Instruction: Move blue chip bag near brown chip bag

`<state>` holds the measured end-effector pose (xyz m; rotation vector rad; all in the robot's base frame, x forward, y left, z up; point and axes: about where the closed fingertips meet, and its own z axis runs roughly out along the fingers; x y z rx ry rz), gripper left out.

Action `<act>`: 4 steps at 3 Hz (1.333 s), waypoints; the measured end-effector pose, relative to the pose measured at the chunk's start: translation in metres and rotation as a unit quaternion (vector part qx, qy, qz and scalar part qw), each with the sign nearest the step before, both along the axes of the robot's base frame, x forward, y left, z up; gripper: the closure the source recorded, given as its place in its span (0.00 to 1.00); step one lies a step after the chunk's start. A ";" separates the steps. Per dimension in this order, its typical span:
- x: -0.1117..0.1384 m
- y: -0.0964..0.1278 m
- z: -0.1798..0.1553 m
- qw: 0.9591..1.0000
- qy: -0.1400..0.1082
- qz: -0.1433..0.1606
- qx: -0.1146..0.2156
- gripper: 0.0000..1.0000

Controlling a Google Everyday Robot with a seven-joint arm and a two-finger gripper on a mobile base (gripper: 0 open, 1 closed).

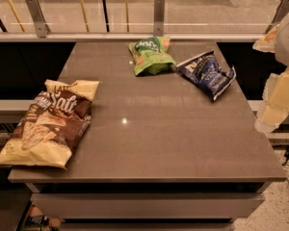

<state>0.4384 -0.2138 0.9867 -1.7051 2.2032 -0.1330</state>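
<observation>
Nothing is done: blue chip bag (pixel 206 74) lies well apart from brown chip bag (pixel 48 124); claw (pixel 274 107) hangs farther off, open.

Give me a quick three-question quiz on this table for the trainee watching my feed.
1. Short answer: on which side of the view does the brown chip bag lie on the table?
2. True or false: the gripper, at the view's right edge beside the table, holds the blue chip bag.
3. Choose: right next to the blue chip bag lies A) green bag B) brown chip bag C) nothing.
Key: 1 left; 2 false, the bag lies on the table; 3 A.
</observation>
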 end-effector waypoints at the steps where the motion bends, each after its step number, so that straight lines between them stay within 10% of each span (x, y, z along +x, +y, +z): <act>1: 0.000 0.000 0.000 1.000 0.000 0.000 0.000 0.00; 3: 0.030 -0.013 0.009 0.998 -0.013 -0.064 0.027 0.00; 4: 0.057 -0.023 0.010 0.989 -0.028 -0.134 0.052 0.00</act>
